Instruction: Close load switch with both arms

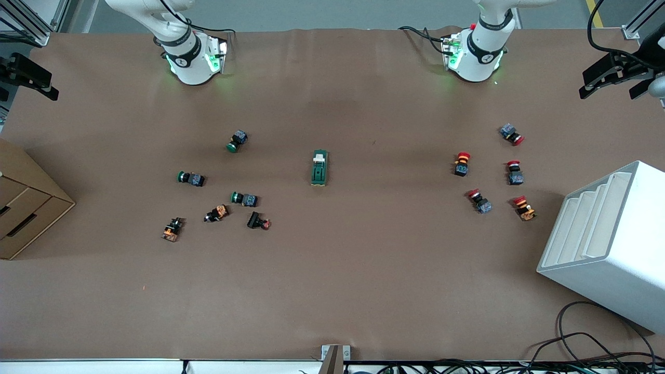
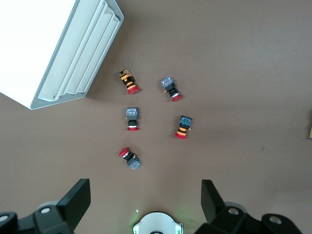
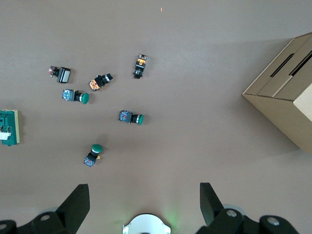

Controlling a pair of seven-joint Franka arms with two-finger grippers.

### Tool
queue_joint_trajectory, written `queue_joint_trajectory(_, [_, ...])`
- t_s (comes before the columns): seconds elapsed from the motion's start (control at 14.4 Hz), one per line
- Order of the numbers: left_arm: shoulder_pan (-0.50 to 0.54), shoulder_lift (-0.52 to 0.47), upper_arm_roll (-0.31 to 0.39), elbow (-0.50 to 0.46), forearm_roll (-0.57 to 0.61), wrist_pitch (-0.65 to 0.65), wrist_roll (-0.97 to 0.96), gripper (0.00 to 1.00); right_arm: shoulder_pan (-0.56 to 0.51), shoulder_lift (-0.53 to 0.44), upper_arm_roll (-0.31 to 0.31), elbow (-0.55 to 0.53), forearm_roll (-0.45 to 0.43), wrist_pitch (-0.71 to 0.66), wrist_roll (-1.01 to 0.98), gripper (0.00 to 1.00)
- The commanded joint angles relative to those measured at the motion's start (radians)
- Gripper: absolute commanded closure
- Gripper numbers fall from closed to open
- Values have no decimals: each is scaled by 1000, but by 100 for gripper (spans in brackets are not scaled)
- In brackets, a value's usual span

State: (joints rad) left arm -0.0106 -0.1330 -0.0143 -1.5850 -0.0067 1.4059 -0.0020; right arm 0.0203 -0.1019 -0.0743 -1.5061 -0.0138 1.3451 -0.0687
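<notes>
The load switch (image 1: 319, 168) is a narrow dark green block lying flat in the middle of the table. Its white lever piece (image 1: 319, 156) sits at the end toward the robots' bases. The switch also shows at the edge of the right wrist view (image 3: 9, 127). My left gripper (image 2: 146, 187) is open and empty, high over the table by its own base (image 1: 474, 57). My right gripper (image 3: 145, 190) is open and empty, high over its own base (image 1: 192, 59). Both are well away from the switch.
Several green-capped push buttons (image 1: 237, 141) and small parts lie toward the right arm's end. Several red-capped ones (image 1: 461, 163) lie toward the left arm's end. A white slotted rack (image 1: 608, 244) and a cardboard box (image 1: 26, 208) stand at the table's ends.
</notes>
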Motion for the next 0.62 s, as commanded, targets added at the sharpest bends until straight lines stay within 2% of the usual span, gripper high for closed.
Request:
queue_joint_trajectory(0.0, [4, 7, -1, 23, 33, -21, 2, 0, -8, -18, 7, -14, -8, -4, -16, 0])
queue_joint_trajectory(0.21, [6, 7, -1, 26, 33, -21, 7, 0, -8, -16, 5, -13, -8, -4, -14, 0])
queue_joint_trajectory(0.35, [6, 45, -3, 71, 33, -21, 10, 0, -10, -16, 4, -13, -3, -1, -7, 0])
queue_joint_trajectory(0.56, [-15, 61, -19, 40, 21, -19, -9, 0, -6, -18, 7, -13, 0, -3, 54, 0])
